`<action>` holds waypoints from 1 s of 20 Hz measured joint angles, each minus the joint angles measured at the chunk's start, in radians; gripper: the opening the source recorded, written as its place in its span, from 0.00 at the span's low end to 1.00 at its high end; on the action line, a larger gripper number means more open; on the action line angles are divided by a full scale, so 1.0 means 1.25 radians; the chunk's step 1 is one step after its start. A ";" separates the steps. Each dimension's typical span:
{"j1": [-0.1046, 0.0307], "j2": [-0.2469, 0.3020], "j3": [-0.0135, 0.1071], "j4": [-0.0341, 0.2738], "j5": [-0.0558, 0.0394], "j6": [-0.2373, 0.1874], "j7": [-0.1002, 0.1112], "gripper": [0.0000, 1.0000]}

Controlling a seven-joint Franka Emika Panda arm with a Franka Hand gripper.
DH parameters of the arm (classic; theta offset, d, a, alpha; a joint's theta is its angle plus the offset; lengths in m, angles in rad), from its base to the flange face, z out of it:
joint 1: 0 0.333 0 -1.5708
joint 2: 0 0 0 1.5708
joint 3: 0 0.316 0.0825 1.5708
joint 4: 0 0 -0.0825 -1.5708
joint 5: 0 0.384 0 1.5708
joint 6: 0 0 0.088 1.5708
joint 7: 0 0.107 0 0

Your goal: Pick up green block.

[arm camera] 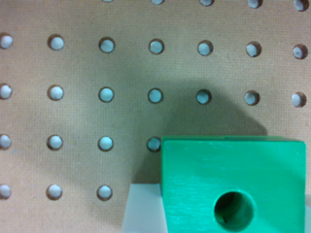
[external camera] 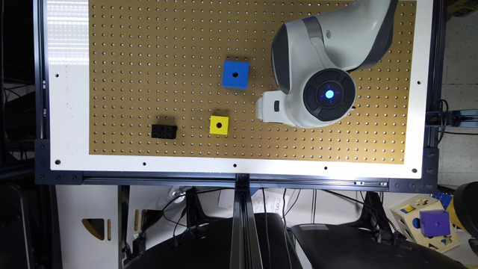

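Hand, the white part past the arm's wrist, hangs over the brown pegboard surface, on the exterior view's right of the yellow holed cube and blue holed cube; whether it grips I cannot tell. Close below the wrist camera sits the bright green holed cube, a pale finger just beside it.

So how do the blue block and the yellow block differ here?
The blue block is clearly larger than the yellow block. On the pegboard, blue sits higher in the exterior view, while yellow sits lower, nearer the black brick. Both are cubes with a dark round hole in the top face.
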 joint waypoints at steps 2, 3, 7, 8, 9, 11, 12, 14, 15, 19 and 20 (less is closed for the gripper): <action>0.000 0.000 0.000 0.000 0.0000 0.000 0.000 0.00; 0.000 0.000 0.000 0.000 0.0000 0.000 0.000 0.00; 0.000 -0.018 -0.001 0.000 0.0000 -0.015 0.000 0.00; 0.000 -0.028 -0.001 0.000 0.0000 -0.025 0.000 0.00; 0.000 -0.036 -0.001 0.000 0.0000 -0.034 0.000 0.00; 0.000 -0.051 -0.001 0.000 0.0000 -0.052 0.000 0.00; 0.000 -0.059 -0.001 0.000 0.0000 -0.058 0.000 0.00; 0.000 -0.085 -0.001 0.000 0.0000 -0.084 0.001 0.00; 0.000 -0.099 -0.001 0.000 0.0000 -0.099 0.001 0.00; 0.000 -0.145 -0.001 0.000 0.0002 -0.144 0.001 0.00; 0.000 -0.156 -0.001 -0.001 0.0003 -0.155 0.001 0.00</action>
